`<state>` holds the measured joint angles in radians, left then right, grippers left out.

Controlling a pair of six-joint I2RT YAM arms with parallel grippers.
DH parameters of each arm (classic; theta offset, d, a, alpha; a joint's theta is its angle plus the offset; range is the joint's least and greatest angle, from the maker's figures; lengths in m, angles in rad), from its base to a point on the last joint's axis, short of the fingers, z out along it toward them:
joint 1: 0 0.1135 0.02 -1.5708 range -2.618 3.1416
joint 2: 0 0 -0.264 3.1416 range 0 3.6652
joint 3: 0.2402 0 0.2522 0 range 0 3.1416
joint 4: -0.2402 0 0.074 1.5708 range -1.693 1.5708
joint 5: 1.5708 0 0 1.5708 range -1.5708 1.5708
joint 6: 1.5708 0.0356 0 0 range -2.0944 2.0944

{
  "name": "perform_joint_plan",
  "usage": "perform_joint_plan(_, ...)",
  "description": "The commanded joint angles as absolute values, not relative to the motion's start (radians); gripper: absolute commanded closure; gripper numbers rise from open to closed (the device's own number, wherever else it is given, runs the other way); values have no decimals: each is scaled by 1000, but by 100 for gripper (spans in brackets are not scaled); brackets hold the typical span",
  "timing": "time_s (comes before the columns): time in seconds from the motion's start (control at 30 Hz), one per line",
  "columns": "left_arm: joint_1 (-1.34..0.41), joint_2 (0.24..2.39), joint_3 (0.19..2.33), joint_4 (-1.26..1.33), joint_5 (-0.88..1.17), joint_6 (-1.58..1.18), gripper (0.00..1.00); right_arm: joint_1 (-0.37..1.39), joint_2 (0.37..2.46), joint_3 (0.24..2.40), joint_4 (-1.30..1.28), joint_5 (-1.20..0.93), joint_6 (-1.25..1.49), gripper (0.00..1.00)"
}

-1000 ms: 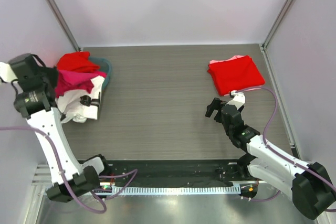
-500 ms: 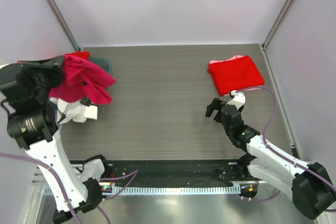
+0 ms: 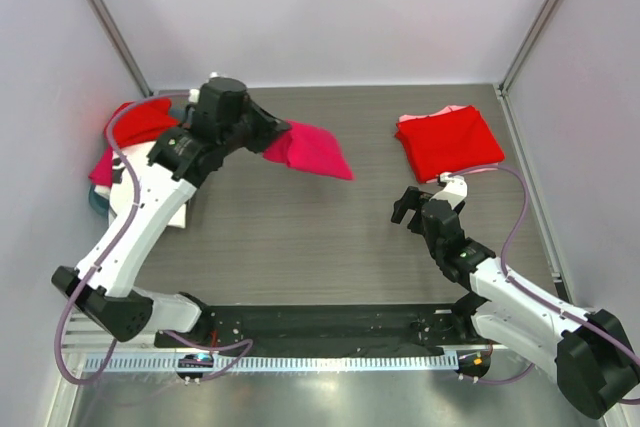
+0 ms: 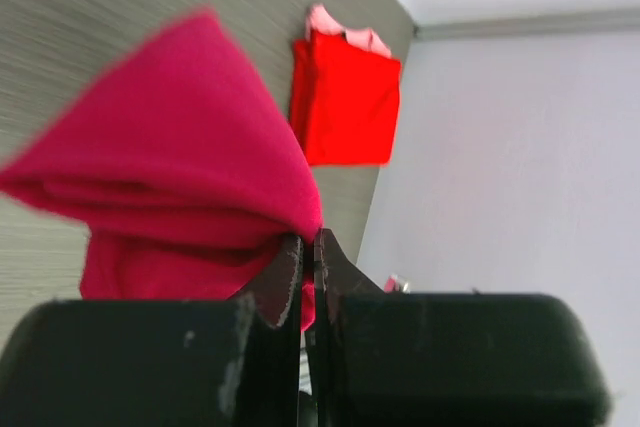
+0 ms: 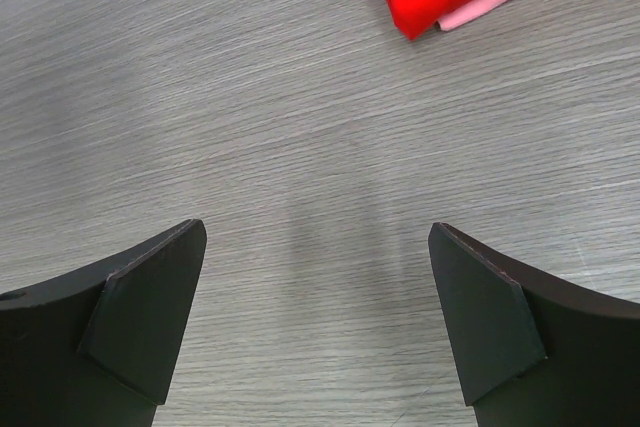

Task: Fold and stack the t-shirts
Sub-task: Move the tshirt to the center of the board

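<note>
T-shirts are partly done: a folded red-and-pink stack [image 3: 450, 142] lies at the far right of the desk [image 3: 320, 237]. One crimson shirt [image 3: 312, 150], unfolded, hangs pinched in the left gripper [image 4: 308, 245] above mid-desk; a heap [image 3: 140, 125] waits far left. The right gripper [image 5: 315, 277] stands wide, empty.

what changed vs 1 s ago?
The left gripper, shut on the crimson-pink shirt throughout, carried it away from above the pile at the left and swung it right, over the middle of the table. Unchanged: the right gripper, open and still; the folded red stack.
</note>
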<state>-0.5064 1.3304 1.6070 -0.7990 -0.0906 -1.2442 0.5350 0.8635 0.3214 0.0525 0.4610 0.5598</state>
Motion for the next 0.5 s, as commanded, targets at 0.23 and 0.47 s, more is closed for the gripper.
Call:
perform_joint_plan(0.23,-632,1273,1372,-580,-212,-1178,24,538,845,328,91,489,566,0)
perform_joint_plan(0.47,-623,1445,1299,-710,-201,-910,1,538,842,322,107,417,537,4)
